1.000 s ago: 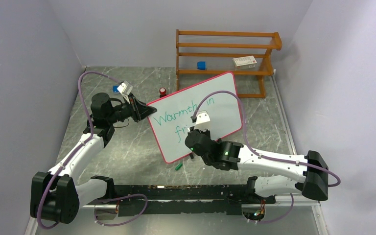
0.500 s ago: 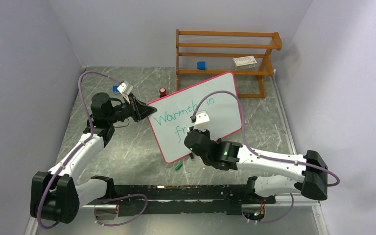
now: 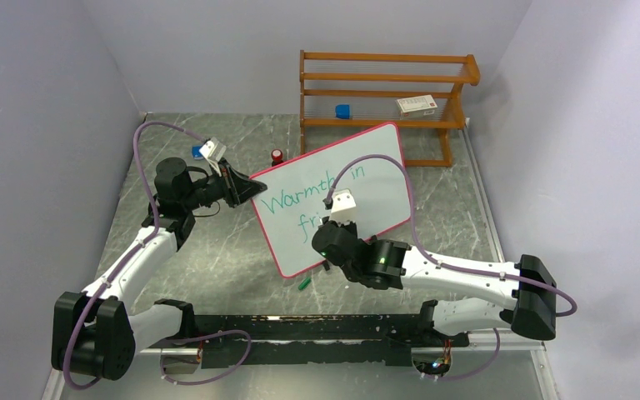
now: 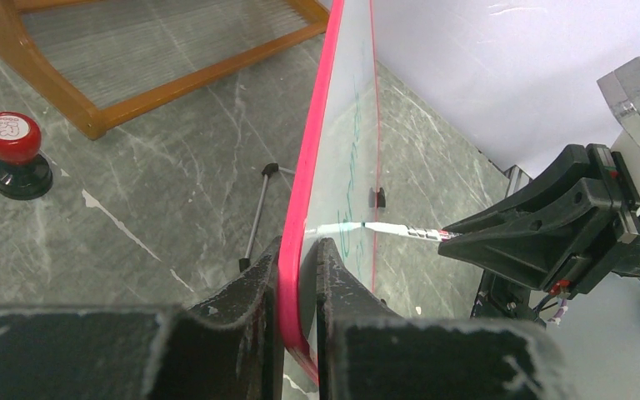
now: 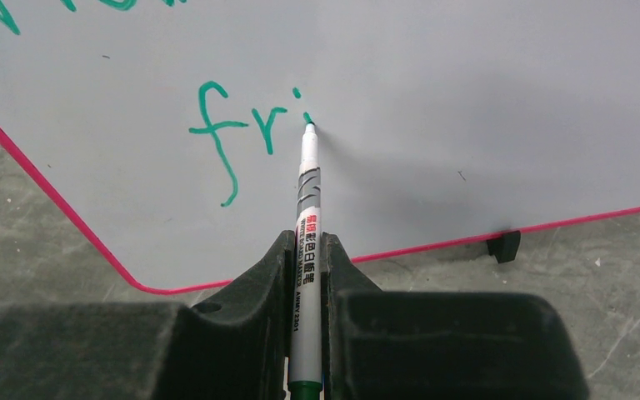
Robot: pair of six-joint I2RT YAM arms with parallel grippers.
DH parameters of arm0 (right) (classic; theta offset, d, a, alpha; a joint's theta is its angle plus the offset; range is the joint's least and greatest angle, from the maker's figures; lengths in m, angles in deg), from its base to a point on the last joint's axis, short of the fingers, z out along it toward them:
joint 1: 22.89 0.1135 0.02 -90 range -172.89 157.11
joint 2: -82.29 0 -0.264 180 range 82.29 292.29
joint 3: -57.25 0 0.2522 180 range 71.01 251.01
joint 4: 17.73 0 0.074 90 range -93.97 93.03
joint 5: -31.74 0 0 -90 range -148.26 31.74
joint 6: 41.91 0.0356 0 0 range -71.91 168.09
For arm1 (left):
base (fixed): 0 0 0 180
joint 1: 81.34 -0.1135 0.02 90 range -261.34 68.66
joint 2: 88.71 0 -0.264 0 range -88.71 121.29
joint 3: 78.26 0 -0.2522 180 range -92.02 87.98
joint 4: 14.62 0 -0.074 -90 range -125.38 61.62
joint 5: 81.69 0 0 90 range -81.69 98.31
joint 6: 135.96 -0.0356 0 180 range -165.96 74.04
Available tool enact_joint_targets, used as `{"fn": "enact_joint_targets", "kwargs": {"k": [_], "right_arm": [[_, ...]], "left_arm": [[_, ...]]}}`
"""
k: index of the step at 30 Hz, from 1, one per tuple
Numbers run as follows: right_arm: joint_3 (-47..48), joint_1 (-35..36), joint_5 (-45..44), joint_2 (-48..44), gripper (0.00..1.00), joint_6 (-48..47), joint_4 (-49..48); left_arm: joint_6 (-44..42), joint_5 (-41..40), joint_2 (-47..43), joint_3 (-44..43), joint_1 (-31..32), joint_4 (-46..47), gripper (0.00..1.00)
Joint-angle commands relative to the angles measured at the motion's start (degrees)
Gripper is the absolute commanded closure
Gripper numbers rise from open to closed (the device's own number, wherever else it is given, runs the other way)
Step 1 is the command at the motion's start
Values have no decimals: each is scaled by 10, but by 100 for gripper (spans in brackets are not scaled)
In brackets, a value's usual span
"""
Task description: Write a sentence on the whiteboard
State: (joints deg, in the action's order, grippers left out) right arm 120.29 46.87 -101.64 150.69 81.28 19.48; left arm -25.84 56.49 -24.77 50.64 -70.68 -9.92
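The whiteboard (image 3: 367, 171), white with a pink-red frame, stands tilted in mid-table and carries green writing "Warmth in" and "fri". My left gripper (image 3: 248, 188) is shut on the board's left edge (image 4: 293, 250), one finger on each side of the frame. My right gripper (image 3: 327, 223) is shut on a white marker (image 5: 307, 225) with a green end. The marker's tip touches the board (image 5: 483, 100) just under the dot of the "i". The marker also shows in the left wrist view (image 4: 400, 231).
A wooden rack (image 3: 383, 92) stands behind the board, with a blue cube (image 3: 342, 111) and a small box (image 3: 417, 104) on it. A red-topped stamp (image 3: 277, 156) and a blue object (image 3: 197, 152) sit at the back left. A green cap (image 3: 304, 283) lies near the board's front corner.
My right gripper has hardly moved along the board with the marker. The left arm and the board have not moved.
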Motion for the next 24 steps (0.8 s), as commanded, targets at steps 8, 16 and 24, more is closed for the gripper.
{"fn": "enact_joint_targets", "kwargs": {"k": [8,16,24], "right_arm": [[-3,-4,12,9,100,25,32],[-3,-4,14,10,100,26,33],[-8,-4,16,6,100,31,37]], "left_arm": [[-71,-22,17,12,6,-65,95],[-72,-24,15,12,6,-67,95],[-72,-25,16,11,7,-68,95]]}}
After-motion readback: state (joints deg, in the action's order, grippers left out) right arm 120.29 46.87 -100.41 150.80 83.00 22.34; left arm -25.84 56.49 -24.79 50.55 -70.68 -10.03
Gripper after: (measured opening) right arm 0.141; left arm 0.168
